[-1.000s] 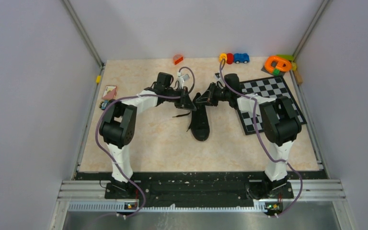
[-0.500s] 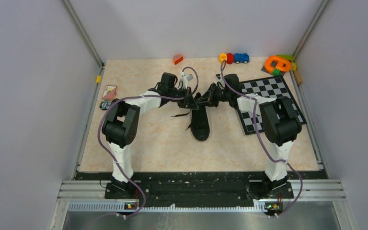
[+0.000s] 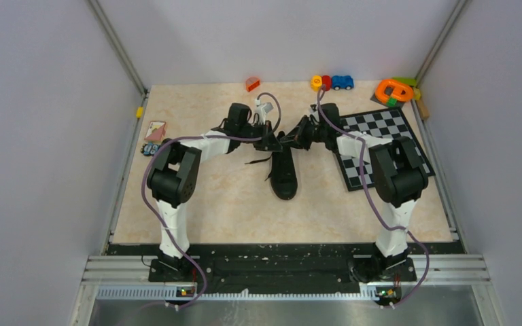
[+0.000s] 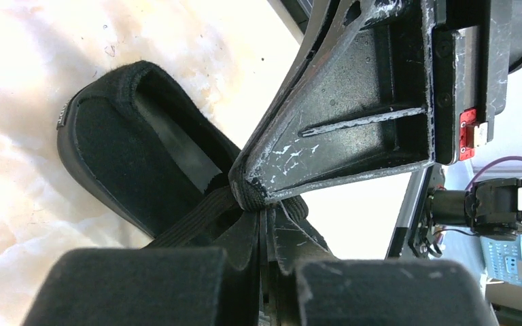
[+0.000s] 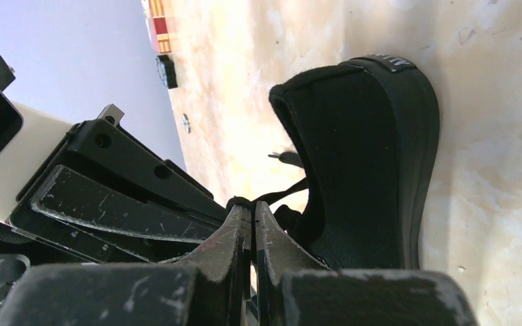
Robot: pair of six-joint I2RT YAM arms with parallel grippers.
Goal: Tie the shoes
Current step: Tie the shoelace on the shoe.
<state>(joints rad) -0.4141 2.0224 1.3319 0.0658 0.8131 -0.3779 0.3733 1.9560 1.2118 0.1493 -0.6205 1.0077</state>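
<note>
The shoe [image 3: 284, 173] is a black low-top lying lengthwise mid-table, its open heel end toward the back; no second shoe shows. My left gripper [image 3: 276, 143] and right gripper [image 3: 291, 141] meet tip to tip over that end. In the left wrist view the left gripper [image 4: 269, 216] is shut on a flat black lace [image 4: 189, 223] beside the shoe [image 4: 119, 153]. The right gripper's fingers [image 4: 353, 129] press in from above. In the right wrist view the right gripper [image 5: 252, 212] is shut on a thin lace [image 5: 284, 193] by the heel [image 5: 367, 170].
A chessboard [image 3: 379, 139] lies right of the shoe, under the right arm. Small toys [image 3: 333, 82] and an orange ring toy [image 3: 394, 90] line the back edge, with an orange block [image 3: 252, 84]. A card [image 3: 155, 130] sits at the left edge. Walls enclose the table.
My left gripper has moved only slightly, with the two tips still close together over the shoe. The loose lace beside the shoe has shifted with it.
</note>
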